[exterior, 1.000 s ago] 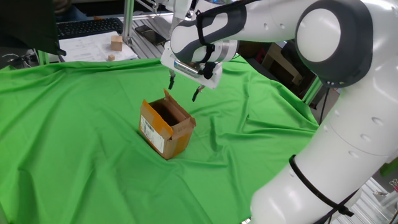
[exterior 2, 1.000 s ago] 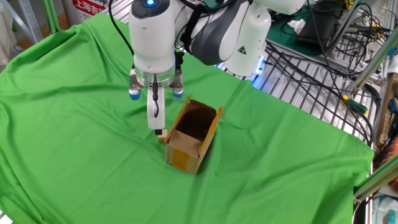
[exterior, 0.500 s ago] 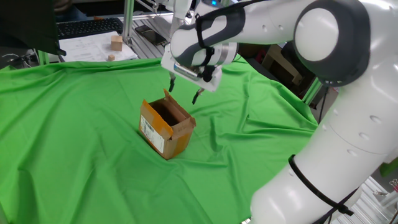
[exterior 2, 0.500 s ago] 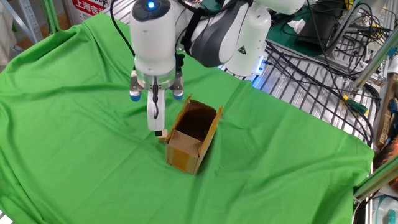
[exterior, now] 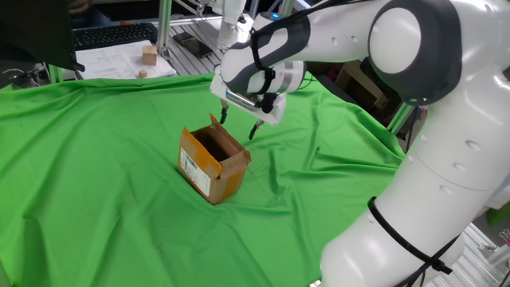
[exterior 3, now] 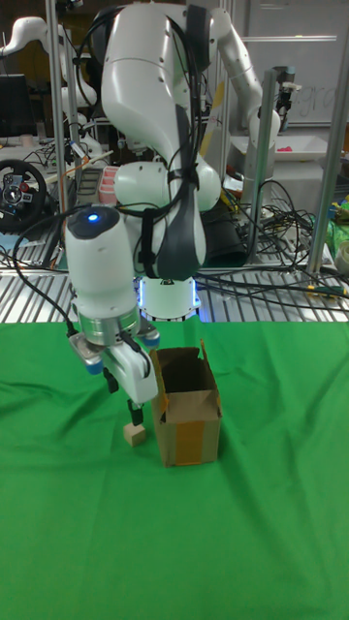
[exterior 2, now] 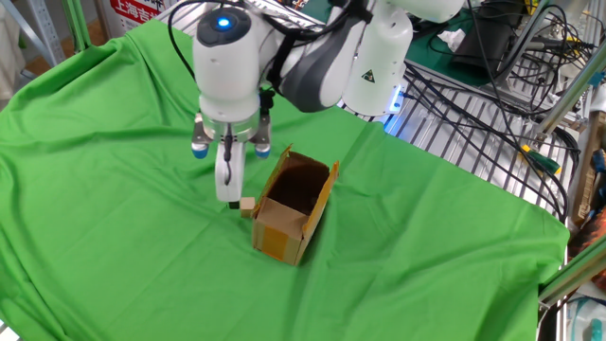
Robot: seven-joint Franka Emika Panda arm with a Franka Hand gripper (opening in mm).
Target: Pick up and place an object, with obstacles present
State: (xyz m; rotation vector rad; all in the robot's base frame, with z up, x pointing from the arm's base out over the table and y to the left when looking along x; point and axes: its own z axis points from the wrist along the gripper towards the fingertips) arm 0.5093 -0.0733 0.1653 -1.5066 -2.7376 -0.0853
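White printed label (exterior: 190, 166) on side of cardboard box (exterior: 213, 164), print too small to read. Red sign (exterior 2: 139, 9) with white characters past table edge, cut off, illegible.

White Franka arm reaches in from its base and bends down over the table, wrist pointing pretty much straight down with a blue light glowing on top of the last link. The gripper (exterior: 238, 125) (exterior 2: 227, 199) (exterior 3: 139, 415) hangs low, its two dark fingers spread apart with nothing between them, tips about a hand's width above the surface.
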